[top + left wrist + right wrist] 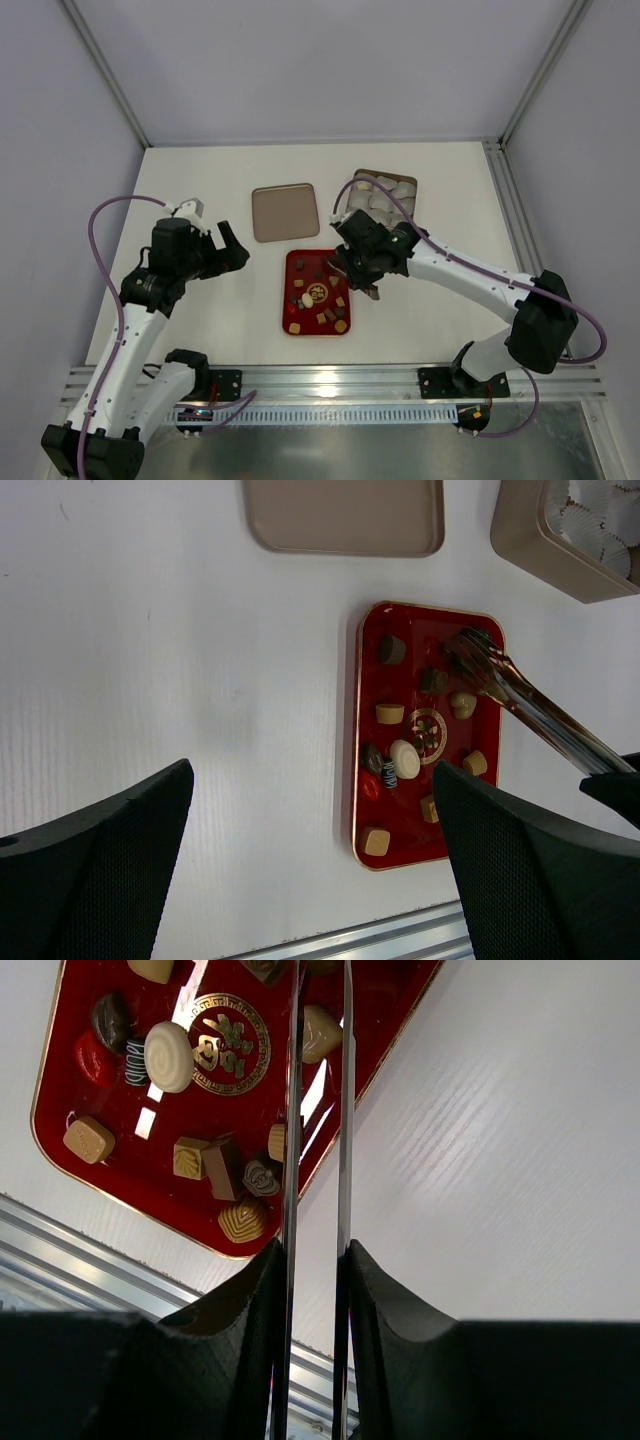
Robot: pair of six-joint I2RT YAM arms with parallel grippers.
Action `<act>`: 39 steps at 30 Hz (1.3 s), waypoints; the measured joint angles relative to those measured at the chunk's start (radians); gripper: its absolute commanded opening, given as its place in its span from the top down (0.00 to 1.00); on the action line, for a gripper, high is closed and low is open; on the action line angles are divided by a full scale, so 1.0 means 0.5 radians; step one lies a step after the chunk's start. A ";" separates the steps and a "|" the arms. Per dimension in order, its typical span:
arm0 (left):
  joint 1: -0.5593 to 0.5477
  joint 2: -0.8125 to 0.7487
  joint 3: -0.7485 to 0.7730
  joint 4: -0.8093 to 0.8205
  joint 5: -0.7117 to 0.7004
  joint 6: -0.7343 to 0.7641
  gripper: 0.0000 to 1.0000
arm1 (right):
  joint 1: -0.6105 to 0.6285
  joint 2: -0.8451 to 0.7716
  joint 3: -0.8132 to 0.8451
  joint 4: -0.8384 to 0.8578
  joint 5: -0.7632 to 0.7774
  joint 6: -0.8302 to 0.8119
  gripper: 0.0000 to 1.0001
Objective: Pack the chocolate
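The chocolate (318, 292), several small dark, tan and whitish pieces, lies on a red tray (291, 262) in the middle of the table. It also shows in the left wrist view (404, 758) and the right wrist view (168, 1056). My right gripper (362, 272) (315, 1255) is shut on metal tongs (520, 695) (292, 1110). The tong arms stand slightly apart, and their tips reach over the tray's far right part near a dark piece. My left gripper (232, 250) (312, 780) is open and empty, above the table left of the tray (430, 620).
A tan box (385, 195) with white crinkled paper cups stands behind the tray on the right. Its flat tan lid (286, 212) lies behind the tray on the left. An aluminium rail (330, 385) runs along the near edge.
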 measured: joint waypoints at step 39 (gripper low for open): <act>-0.002 0.000 0.000 0.000 0.000 0.000 0.00 | -1.112 0.537 0.733 0.053 -0.056 -0.072 0.74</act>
